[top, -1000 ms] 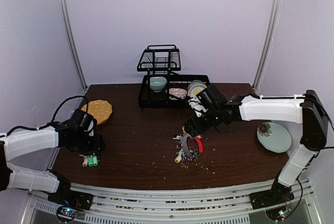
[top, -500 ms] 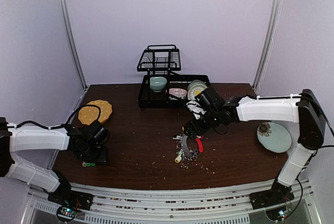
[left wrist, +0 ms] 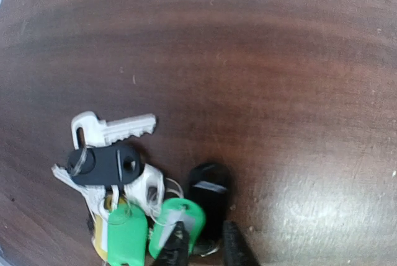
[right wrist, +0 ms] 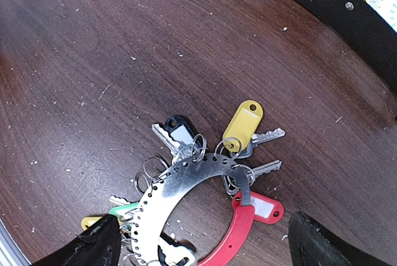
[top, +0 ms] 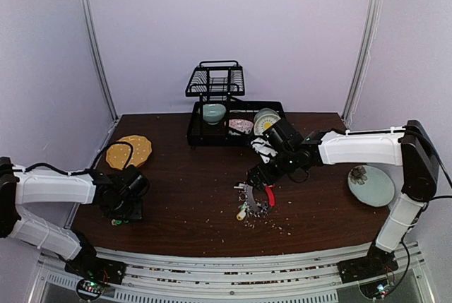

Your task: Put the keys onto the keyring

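Left gripper [left wrist: 205, 250]: fingertips nearly meeting, straddling dark tag [left wrist: 208, 195] of keys [left wrist: 124, 128] lying at table [top: 191, 169] near-left; grasp not discernible. Right gripper [right wrist: 208, 247]: hanging spread wide over keyring [right wrist: 180, 182], mid-table. Hazard: tangled tags risking dragging together or slipping free.

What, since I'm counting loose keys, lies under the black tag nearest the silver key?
A white piece pokes out from under the black tag, beside the silver key. Anything else beneath it is covered.
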Controlling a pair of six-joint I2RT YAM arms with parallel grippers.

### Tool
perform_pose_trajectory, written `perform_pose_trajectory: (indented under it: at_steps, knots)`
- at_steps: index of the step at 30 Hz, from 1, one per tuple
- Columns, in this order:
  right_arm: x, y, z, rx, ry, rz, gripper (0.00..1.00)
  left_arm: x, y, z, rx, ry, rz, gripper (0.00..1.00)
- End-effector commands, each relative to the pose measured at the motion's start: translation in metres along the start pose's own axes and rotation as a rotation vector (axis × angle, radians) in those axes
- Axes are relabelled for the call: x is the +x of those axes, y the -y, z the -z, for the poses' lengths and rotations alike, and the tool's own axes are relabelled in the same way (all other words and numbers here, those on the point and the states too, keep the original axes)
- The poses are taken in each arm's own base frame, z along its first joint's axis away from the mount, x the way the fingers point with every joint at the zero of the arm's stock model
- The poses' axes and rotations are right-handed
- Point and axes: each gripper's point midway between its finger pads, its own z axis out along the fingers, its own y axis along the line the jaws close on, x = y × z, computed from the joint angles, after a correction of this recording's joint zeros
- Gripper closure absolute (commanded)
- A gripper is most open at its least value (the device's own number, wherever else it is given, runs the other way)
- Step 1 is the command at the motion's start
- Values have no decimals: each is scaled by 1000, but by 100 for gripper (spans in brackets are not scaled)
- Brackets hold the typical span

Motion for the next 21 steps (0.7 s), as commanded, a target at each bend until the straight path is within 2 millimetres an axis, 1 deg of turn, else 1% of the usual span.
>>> perform_pose_trajectory:
  at_steps: [1, 4, 8, 10, 13, 15, 17, 20, 21]
  knots:
    - [-7, -4, 3, -17, 9, 11, 4, 5, 1, -2, 21, -7, 4, 88]
    - [-7, -5, 2, -22, 5, 9, 4, 0, 9, 2, 61, 9, -3, 99]
    - [-7, -5, 2, -23, 3, 5, 5, -2, 19, 3, 115, 10, -21, 100]
    - [-7, -6, 3, -24, 4, 5, 4, -3, 30, 6, 163, 4, -45, 100]
    - [-9, -6, 6, -26, 7, 4, 5, -13, 67, 22, 311, 43, -126, 100]
    - [-12, -6, 7, -27, 12, 2, 4, -20, 99, 39, 427, 84, -190, 100]
    - [-14, -7, 9, -33, 15, -5, 4, -28, 133, 62, 543, 144, -277, 100]
    - [-17, -13, 11, -67, 25, -15, 5, -26, 178, 94, 702, 230, -423, 100]
    - [-18, -17, 12, -92, 30, -17, 5, -22, 188, 102, 754, 245, -457, 100]
